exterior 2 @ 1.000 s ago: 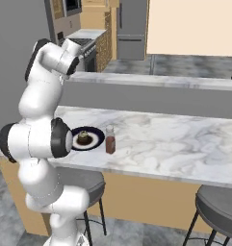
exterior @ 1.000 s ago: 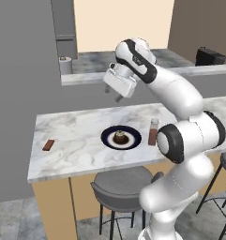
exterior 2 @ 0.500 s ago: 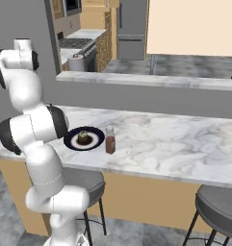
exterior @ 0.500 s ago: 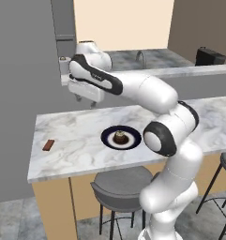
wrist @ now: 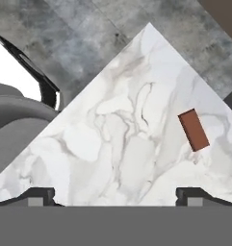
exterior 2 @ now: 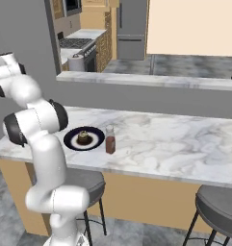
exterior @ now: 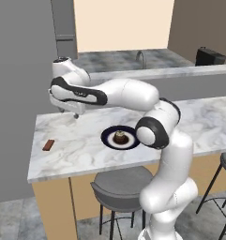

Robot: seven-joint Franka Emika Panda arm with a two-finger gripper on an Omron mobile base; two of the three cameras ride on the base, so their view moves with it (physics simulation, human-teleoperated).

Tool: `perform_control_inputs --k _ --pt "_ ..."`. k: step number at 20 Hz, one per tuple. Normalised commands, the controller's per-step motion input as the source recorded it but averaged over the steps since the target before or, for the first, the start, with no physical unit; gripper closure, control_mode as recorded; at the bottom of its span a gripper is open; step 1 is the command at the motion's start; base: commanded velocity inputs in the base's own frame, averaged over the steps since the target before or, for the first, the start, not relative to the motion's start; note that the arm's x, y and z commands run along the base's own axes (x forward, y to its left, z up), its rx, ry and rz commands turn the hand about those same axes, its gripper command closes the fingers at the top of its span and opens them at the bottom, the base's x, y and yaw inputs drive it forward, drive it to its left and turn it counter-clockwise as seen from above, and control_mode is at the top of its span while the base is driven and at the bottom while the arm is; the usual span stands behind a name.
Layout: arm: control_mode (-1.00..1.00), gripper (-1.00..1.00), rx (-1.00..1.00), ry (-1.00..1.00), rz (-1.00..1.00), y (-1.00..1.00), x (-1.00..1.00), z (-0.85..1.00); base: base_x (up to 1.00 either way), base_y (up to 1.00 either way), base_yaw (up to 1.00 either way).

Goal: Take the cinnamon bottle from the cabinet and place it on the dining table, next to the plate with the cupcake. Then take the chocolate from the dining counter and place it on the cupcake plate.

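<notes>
The chocolate (exterior: 48,145) lies flat near the left end of the dining table (exterior: 77,152), and in the hand view the chocolate (wrist: 193,129) is up and to the right of my fingers. My gripper (exterior: 76,114) hovers above the table's back left part, open and empty. In the hand view the gripper (wrist: 115,196) looks down on the table corner (wrist: 117,134). The cupcake (exterior: 119,137) sits on the plate (exterior: 109,138) mid-table. From the right, the cinnamon bottle (exterior 2: 109,140) stands upright just right of the plate (exterior 2: 71,140) with the cupcake (exterior 2: 83,138).
A higher grey ledge (exterior: 180,72) runs behind the table, with a faucet (exterior: 141,55) beyond it. Grey stools (exterior: 121,185) (exterior 2: 218,206) stand under the front edge. A paper towel roll (exterior 2: 75,62) stands near the stove. Grey floor (wrist: 79,29) lies beyond the table corner.
My arm has swung left across the table, from above the plate to over its left end. The gripper has stayed open. Bottle, plate and chocolate have not moved.
</notes>
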Motion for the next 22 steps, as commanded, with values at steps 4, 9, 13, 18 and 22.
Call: perform_control_inputs --k 4,9,13,18,22 --pt "-1.00 -1.00 0.00 0.00 0.17 0.55 0.00 -0.78 0.00 0.00 0.00" --pt "-1.00 -1.00 0.00 0.00 0.09 0.38 0.12 -0.60 0.00 0.00 0.00" --pt "-1.00 -1.00 0.00 0.00 0.13 0.17 0.20 -0.63 0.00 0.00 0.00" --pt "-1.00 -1.00 0.00 0.01 0.13 0.25 0.49 -0.30 0.00 0.00 0.00" --pt "-1.00 -1.00 0.00 0.01 0.15 0.39 0.34 -0.35 0.00 0.00 0.00"
